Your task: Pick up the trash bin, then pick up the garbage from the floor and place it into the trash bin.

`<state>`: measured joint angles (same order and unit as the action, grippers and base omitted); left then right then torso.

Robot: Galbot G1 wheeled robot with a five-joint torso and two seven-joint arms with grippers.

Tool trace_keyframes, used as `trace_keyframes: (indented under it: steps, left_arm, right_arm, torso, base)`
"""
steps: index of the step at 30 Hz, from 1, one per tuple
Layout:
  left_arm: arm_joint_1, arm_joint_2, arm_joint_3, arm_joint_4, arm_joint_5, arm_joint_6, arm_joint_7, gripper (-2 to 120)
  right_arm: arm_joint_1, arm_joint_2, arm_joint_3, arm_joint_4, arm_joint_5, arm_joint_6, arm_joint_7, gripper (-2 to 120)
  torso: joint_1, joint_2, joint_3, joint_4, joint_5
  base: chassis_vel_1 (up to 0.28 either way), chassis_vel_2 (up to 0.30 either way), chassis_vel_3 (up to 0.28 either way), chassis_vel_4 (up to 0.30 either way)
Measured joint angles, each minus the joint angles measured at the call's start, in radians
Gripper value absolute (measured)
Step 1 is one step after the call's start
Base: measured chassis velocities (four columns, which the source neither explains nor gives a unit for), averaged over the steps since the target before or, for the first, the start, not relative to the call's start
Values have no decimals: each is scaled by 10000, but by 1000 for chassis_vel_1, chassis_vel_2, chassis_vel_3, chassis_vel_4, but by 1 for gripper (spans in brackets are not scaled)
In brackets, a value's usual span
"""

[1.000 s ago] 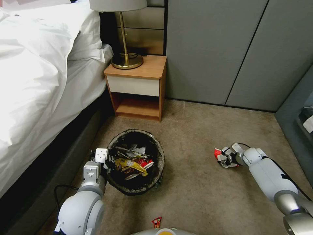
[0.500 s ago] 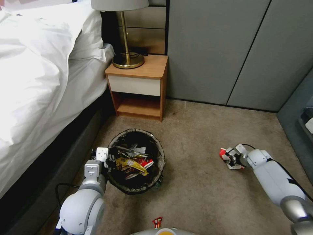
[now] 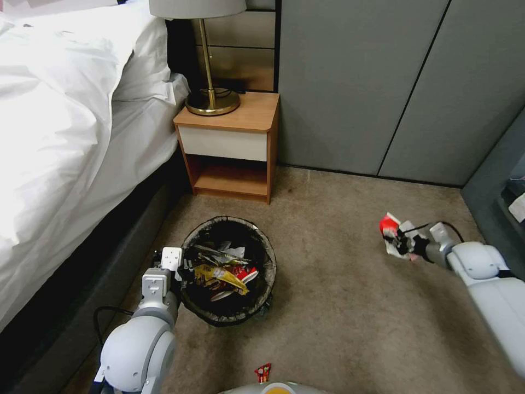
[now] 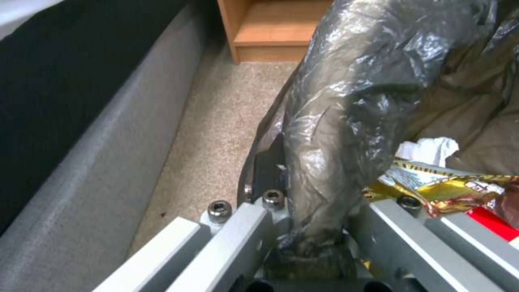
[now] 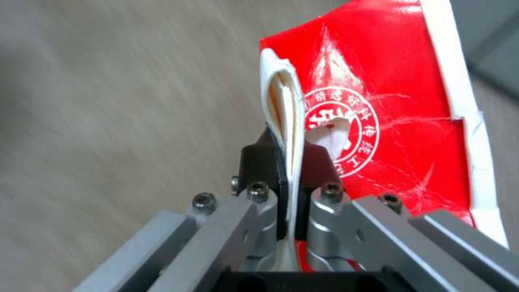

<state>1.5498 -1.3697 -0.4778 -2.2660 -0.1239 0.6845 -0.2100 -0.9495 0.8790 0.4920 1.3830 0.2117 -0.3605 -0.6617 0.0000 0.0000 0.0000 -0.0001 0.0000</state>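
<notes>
the trash bin (image 3: 228, 271) is held up just off the carpet near the bed's side, just in front of the nightstand, its dark bag (image 4: 346, 101) folding over the round rim. my left claw (image 3: 183, 268) is pinching that bagged rim on the side nearest the bed. inside, gold snack wrappers (image 3: 219, 273), a white tissue (image 4: 427, 148) and red-and-white cup scraps are piling up. my right claw (image 3: 402, 243) is clamping a flattened red-and-white paper cup (image 5: 389, 121) by its edge, holding it above the carpet well apart from the bin. a small red wrapper (image 3: 263, 372) is lying on the carpet close to my base.
</notes>
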Motion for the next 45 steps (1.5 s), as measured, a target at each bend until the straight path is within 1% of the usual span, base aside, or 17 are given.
trace_keyframes:
  steps: [1, 2, 6, 8, 9, 11, 12, 14, 20, 24, 27, 28, 29, 35, 36, 38, 45]
  left_arm:
    - [-30, -13, 27, 3, 6, 15, 15, 0]
    - [-45, -25, 50, 10, 16, 22, 24, 0]
    - [-75, -56, 99, 12, 32, 30, 44, 0]
    - [-97, -64, 110, 7, 37, 35, 49, 0]
    - [-97, -64, 110, 7, 37, 35, 49, 0]
    - [-117, -61, 111, -8, 33, 42, 56, 0]
    - [-117, -61, 111, -8, 33, 42, 56, 0]
    - [-132, -54, 108, -13, 31, 45, 60, 0]
    - [-163, -54, 134, 29, 28, 45, 79, 0]
    - [-178, -80, 173, 70, 36, 45, 96, 0]
    - [-196, -138, 225, 121, 72, 45, 101, 0]
    - [-196, -138, 225, 121, 72, 45, 101, 0]
    - [-203, -171, 241, 130, 85, 41, 105, 0]
    - [-207, -209, 252, 156, 107, 21, 107, 0]
    - [-207, -209, 252, 156, 107, 21, 107, 0]
    - [-211, -194, 254, 174, 109, 16, 113, 0]
    - [-201, -193, 255, 203, 109, -1, 114, 0]
  right_arm:
    - [-156, -133, 136, 1056, 790, 27, -417, 0]
    - [-162, -168, 136, 1535, 1240, 207, -666, 0]
    - [-9, -189, 37, 2488, 1956, 580, -1340, 0]
    - [166, -187, -140, 3551, 2373, 588, -1565, 0]
    - [166, -187, -140, 3551, 2373, 588, -1565, 0]
    - [313, -183, -408, 4753, 2893, 317, -1323, 0]
    - [313, -183, -408, 4753, 2893, 317, -1323, 0]
    - [453, -193, -679, 5568, 3439, -24, -845, 0]
    - [784, -432, -1499, 6687, 4630, -593, -627, 0]
    - [1063, -633, -2104, 6926, 5032, -634, -933, 0]
    - [1830, -827, -3301, 7104, 5411, -636, -1118, 0]
    - [1830, -827, -3301, 7104, 5411, -636, -1118, 0]
    - [2306, -829, -3964, 7076, 5437, -634, -1110, 0]
    - [3269, -455, -5827, 6390, 5298, -591, -833, 0]
    - [3269, -455, -5827, 6390, 5298, -591, -833, 0]
    - [3658, -173, -6784, 5873, 5172, -547, -588, 0]
    - [4133, 253, -7713, 5148, 4973, -504, -350, 0]
  torso:
    - [0, 0, -1, -1, 1]
    - [0, 0, -1, 1, 1]
    - [0, 0, -1, 3, 0]
    - [0, 0, -1, 3, -3]
    - [0, 0, -1, 3, -3]
    - [0, 0, -1, 2, -3]
    - [0, 0, -1, 2, -3]
    - [0, 0, -1, 1, -2]
    - [0, 0, -1, -1, -1]
    - [0, 0, -1, -1, 0]
    - [0, 0, -1, 0, -1]
    - [0, 0, -1, 0, -1]
    - [-1, 0, -1, 2, -2]
    - [0, 0, -1, 1, -1]
    - [0, 0, -1, 1, -1]
    - [0, 0, -1, 1, 0]
    - [0, 0, -1, 1, -1]
  base:
    - [0, 0, 0, 0]
    - [0, 0, 0, 0]
    - [0, 0, 0, 0]
    - [0, 0, 0, 0]
    - [0, 0, 0, 0]
    - [0, 0, 0, 0]
    - [0, 0, 0, 0]
    - [0, 0, 0, 0]
    - [0, 0, 0, 0]
    - [0, 0, 0, 0]
    - [0, 0, 0, 0]
    - [0, 0, 0, 0]
    - [0, 0, 0, 0]
    - [0, 0, 0, 0]
    - [0, 0, 0, 0]
    - [0, 0, 0, 0]
    - [0, 0, 0, 0]
